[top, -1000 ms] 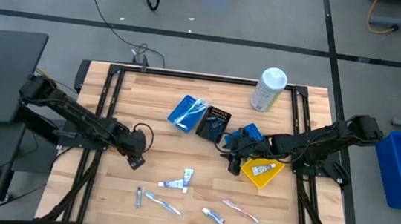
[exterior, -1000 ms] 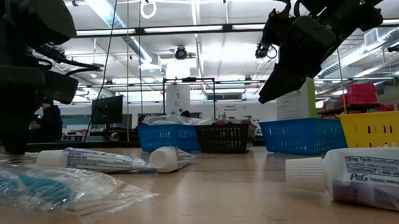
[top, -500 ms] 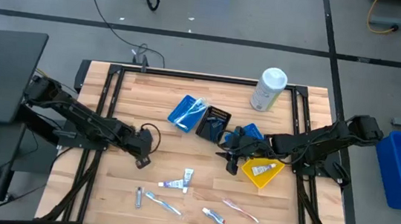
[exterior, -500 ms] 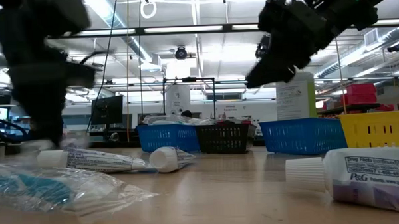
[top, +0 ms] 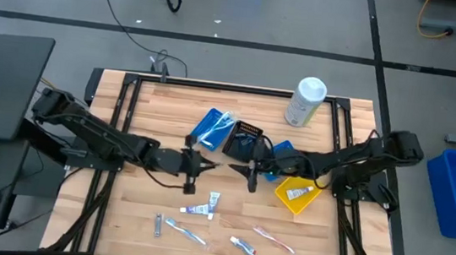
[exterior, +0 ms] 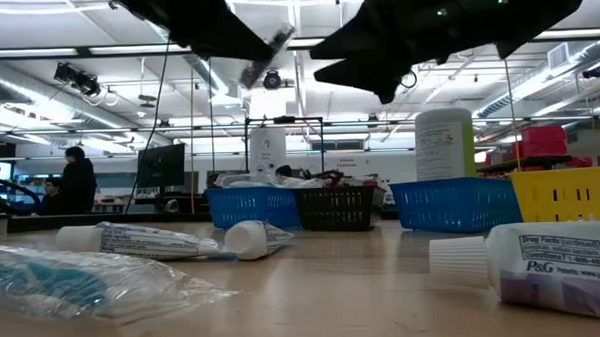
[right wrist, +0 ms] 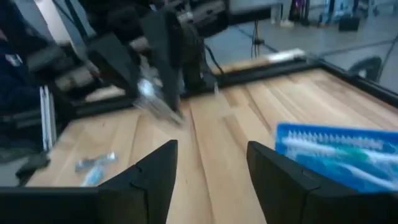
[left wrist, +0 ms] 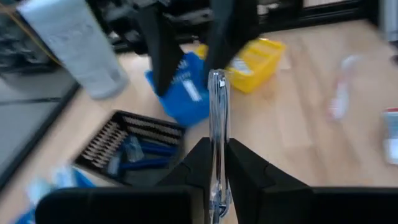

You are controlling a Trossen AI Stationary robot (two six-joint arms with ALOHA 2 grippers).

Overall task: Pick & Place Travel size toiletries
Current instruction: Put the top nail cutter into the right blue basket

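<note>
Counts on the light wooden table (top: pixel 145 110)

Three square trays, two blue (top: pixel 213 128), one yellow (top: pixel 299 198); one black slotted tray (top: pixel 242 137); one tall white cylindrical canister (top: pixel 305 101); six small toiletries (top: pixel 202 210) loose below the black tray.

2 matte black jointed arms, black cable looping along each, tapered black fingers (right wrist: pixel 155 177) on wrists.

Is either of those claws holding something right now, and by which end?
The left claw pinches a slim clear-wrapped item near its lower end. The right claw is open, empty.
</note>
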